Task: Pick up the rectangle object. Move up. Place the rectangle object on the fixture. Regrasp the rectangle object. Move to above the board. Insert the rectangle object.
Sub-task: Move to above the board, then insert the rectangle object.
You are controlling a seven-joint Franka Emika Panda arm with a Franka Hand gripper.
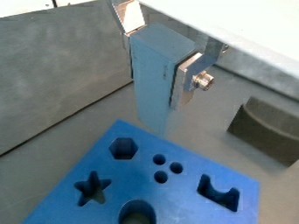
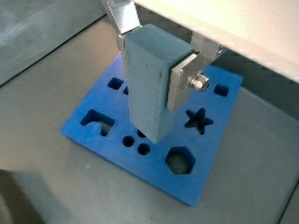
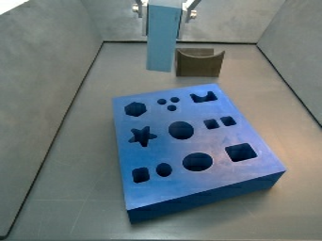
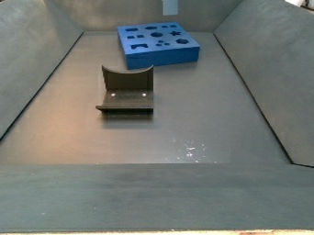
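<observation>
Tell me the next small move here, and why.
Probably carry the block sideways over the board, staying high. The claw grips the pale block upright by its top, in the air. In a side view it hangs above the board's far edge, near the holder, over no hole yet.

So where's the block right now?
The block hangs upright in the gripper, clear of the floor, above the board's far edge in a side view.
</observation>
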